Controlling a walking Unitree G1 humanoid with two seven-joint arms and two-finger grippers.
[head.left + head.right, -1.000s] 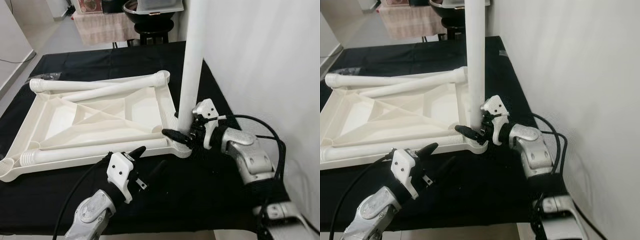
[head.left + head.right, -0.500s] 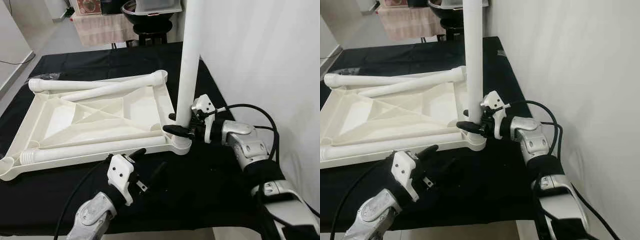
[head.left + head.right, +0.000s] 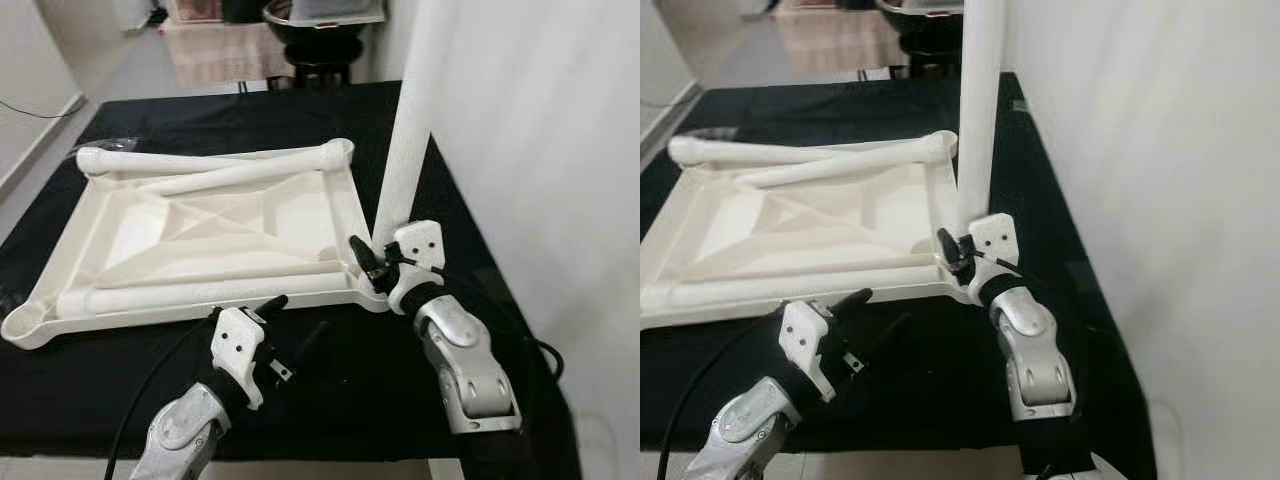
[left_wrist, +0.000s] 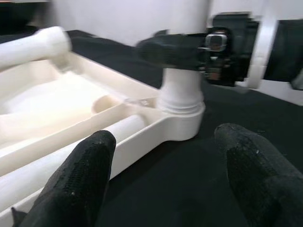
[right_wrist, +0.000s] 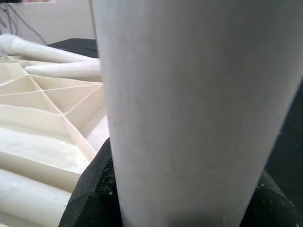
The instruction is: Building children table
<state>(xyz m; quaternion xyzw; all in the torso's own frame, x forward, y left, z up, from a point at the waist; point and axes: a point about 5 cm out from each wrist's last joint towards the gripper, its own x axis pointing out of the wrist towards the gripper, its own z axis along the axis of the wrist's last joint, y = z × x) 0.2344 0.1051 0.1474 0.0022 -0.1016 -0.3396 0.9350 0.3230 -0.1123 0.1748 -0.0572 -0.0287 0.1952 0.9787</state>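
An upturned white plastic tabletop point(image 3: 215, 225) lies on the black-covered table point(image 3: 400, 400). A white table leg point(image 3: 405, 150) stands upright in its near right corner socket point(image 4: 180, 101). My right gripper point(image 3: 378, 268) is shut on the base of that leg, and black fingers point(image 5: 92, 189) press on both sides of it. Three loose legs lie inside the tabletop: one along the near side point(image 3: 200, 292) and two at the far side point(image 3: 215, 160). My left gripper point(image 3: 290, 322) hovers open over the black cloth just in front of the near rim, holding nothing.
A white wall point(image 3: 540, 150) runs close along the table's right side. A dark stool and a bowl point(image 3: 315, 30) stand beyond the far edge. The table's front edge is near my arms. A black cable point(image 3: 545, 350) loops beside my right forearm.
My right forearm has swung from the right side round to the near side, with its gripper still at the leg's base. The camera has shifted. The left gripper has hardly moved.
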